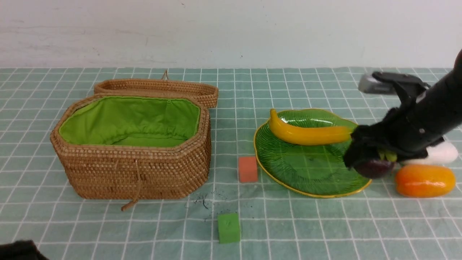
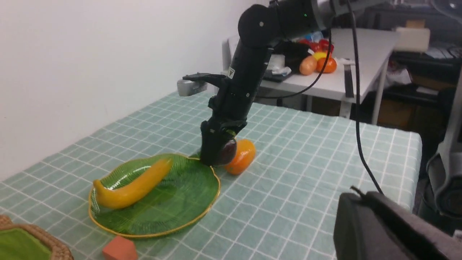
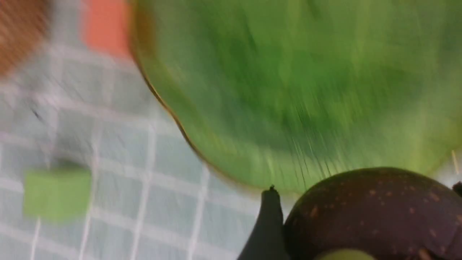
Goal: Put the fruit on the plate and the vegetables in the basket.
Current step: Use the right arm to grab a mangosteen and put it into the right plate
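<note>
Front view: counter [image 1: 325, 224] w/ checked teal cloth. Basket [image 1: 137, 173] on left, lid [image 1: 158, 88] open behind it, green lining showing. Plate [image 1: 306, 169] to the right, banana [image 1: 310, 133] lying across its far side. Right fingers [image 3: 269, 227] grasp the mangosteen [image 1: 375, 168] at plate's near-right rim; touching rim or just above, can't tell. Mango [image 1: 425, 180] on cloth just right of plate. White radish [image 1: 442, 153] behind it, partly hidden by arm. Orange cube [image 1: 248, 169] btwn basket & plate, green cube [image 1: 229, 227] nearer cam. Left fingers [image 2: 364, 216] clenched shut, well apart from plate.

Front wide, R-wrist close-up; common plate [image 1: 306, 169].
</note>
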